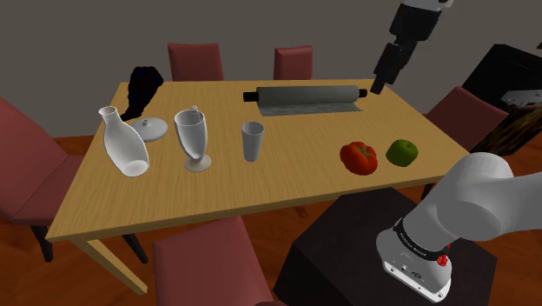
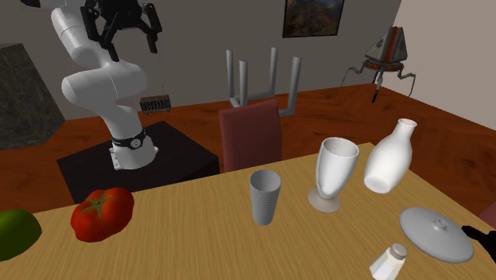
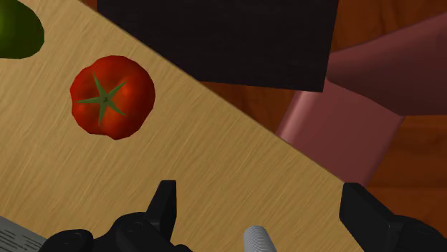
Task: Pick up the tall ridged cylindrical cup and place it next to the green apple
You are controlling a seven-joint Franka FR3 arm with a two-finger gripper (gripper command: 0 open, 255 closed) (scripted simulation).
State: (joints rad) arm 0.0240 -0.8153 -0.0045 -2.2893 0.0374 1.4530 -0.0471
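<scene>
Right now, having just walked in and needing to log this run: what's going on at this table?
A white robot arm is working over a wooden table. Its black gripper hangs open in the air above the table, holding nothing. The ridged grey cup it is meant to move stands upright mid-table, untouched, between a footed glass and a red tomato. The green apple lies just beyond the tomato, so the pick has not begun.
</scene>
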